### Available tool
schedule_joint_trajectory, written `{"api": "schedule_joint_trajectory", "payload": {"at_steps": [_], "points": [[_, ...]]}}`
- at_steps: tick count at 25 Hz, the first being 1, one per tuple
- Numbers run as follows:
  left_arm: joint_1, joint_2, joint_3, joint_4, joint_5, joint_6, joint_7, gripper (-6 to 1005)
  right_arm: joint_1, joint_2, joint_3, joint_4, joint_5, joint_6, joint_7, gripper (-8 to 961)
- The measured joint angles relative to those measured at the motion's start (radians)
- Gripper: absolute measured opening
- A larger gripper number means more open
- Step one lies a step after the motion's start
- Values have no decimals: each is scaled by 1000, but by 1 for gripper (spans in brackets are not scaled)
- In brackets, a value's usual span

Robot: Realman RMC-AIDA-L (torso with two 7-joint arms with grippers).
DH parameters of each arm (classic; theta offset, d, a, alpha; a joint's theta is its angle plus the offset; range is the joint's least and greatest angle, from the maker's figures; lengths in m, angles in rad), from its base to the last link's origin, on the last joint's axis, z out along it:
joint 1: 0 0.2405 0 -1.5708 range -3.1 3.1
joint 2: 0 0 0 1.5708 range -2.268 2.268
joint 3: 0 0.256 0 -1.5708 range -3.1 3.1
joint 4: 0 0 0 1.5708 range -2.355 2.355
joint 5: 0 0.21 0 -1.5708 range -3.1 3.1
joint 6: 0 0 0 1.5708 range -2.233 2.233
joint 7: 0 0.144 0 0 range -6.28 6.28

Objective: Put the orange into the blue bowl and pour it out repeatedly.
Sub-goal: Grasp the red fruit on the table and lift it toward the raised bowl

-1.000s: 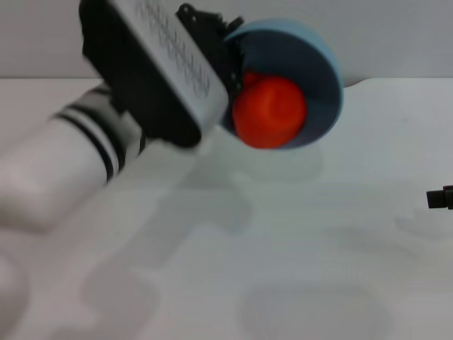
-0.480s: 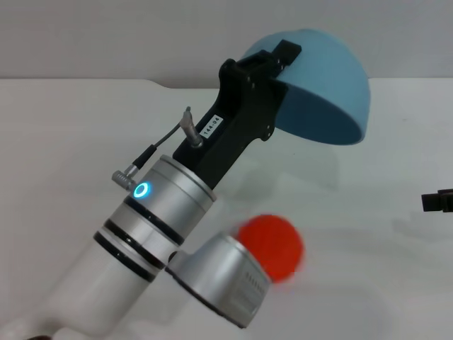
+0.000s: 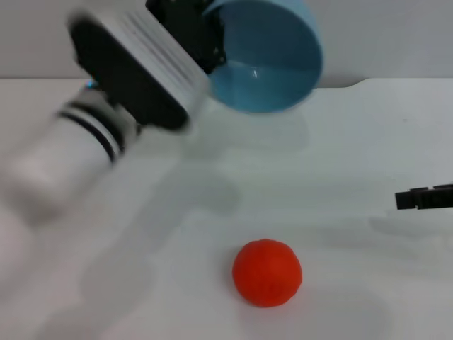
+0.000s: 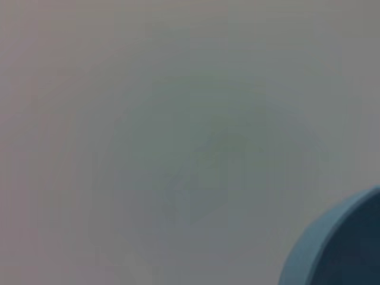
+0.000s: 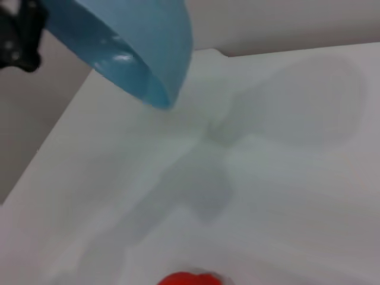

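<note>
The smooth white table [image 3: 354, 142] lies under my left gripper [image 3: 202, 39], which clamps the glossy round bowl [image 3: 265, 60] by its rim, lifted and tipped. The bumpy red-orange orange [image 3: 267, 273] sits on the table, well below the bowl. My right gripper [image 3: 423, 197] moves in from the right edge, fingers unreadable.

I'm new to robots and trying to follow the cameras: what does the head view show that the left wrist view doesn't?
Only the head view shows the round red-orange fruit lying on the white table, the left gripper clamped on the bowl's rim, holding it up in the air, and the right gripper's dark tip at the right edge. The left wrist view adds nothing of its own, only a blank grey surface. Both show the smooth light-blue bowl, the wrist view just its edge.
</note>
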Motion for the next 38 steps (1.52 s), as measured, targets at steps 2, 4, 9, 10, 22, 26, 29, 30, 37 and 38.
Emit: {"api": "schedule_joint_trajectory", "payload": {"at_steps": [2, 4, 9, 10, 22, 26, 29, 30, 37, 38], "points": [[-10, 1, -141, 43, -75, 261, -64, -1, 14, 0, -2, 21, 0, 5, -4, 483], [-39, 3, -285, 57, -109, 488, -170, -1, 24, 0, -2, 36, 1, 13, -9, 483], [-158, 7, -609, -24, -111, 977, -384, -2, 38, 3, -5, 90, 83, 65, -110, 483], [-186, 9, -681, -50, -109, 1061, -432, -2, 39, 3, -9, 105, 118, 71, -159, 484], [-222, 41, -1107, -80, 161, 1614, -789, -2, 111, -3, -338, 192, 190, 151, -413, 504], [-186, 12, -1092, -17, 259, 1698, -839, -2, 199, 2, -502, 224, 119, 245, -388, 585], [-181, 13, -1081, -19, 273, 1726, -869, -2, 230, 1, -545, 253, 114, 265, -380, 626], [-181, 14, -1078, -21, 283, 1738, -878, -2, 243, 1, -559, 265, 114, 269, -377, 626], [-181, 11, -1006, -11, 382, 1790, -934, -1, 284, 3, -665, 330, 75, 308, -340, 627], [-181, 11, -1006, -11, 382, 1790, -934, -1, 284, 3, -665, 330, 75, 308, -340, 626]]}}
